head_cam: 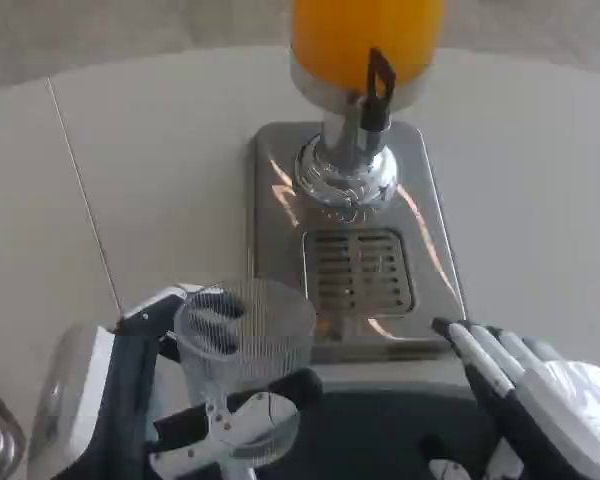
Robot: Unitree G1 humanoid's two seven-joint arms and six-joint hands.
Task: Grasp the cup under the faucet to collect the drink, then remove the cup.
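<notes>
On the white bench (160, 150) stands a drink dispenser, and its stainless base (435, 220) takes up the middle of the view, reaching from the far centre toward the near edge. A slotted drip grille (358, 270) is set into the base, in its nearer half. Above the far end of the base rises the tank of orange drink (365, 35), cut off by the top of the frame, with a shiny chrome collar (345, 175) below it. A black tap lever (378, 88) sticks out from the front of the tank, over the collar.

The left hand (145, 400) sits low on the left, near the front left corner of the base, its dark fingers wrapped around a clear ribbed plastic cup (245, 355). The cup stands upright in that grip, nearer than the grille and to its left, not below the tap. It holds no drink.

The right hand (540, 400) lies low on the right, just nearer than the front right corner of the base, fingers stretched out and apart, holding nothing.
</notes>
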